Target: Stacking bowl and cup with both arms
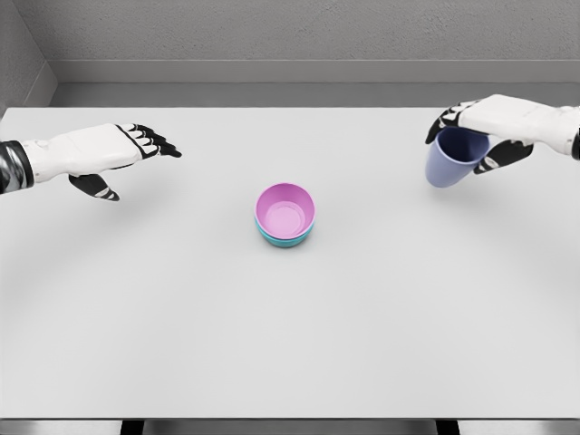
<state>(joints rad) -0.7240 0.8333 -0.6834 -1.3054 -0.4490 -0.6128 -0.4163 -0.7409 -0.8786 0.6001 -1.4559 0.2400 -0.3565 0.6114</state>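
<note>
A wide, pale grey surface (163, 317) is filling most of the head view, running back to a grey wall. A pink bowl (285, 207) is sitting near the middle of it, nested inside a teal bowl (285, 239) whose rim and side are showing just beneath the pink bowl, on its near side. The teal bowl is resting directly on the surface, and the pink one is sitting upright in it, mouth facing up. Faint shadows are lying well to the left and right of the pink bowl.

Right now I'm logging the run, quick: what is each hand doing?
Left hand: open, holding nothing.
Right hand: shut on the blue-violet plastic cup.
</note>
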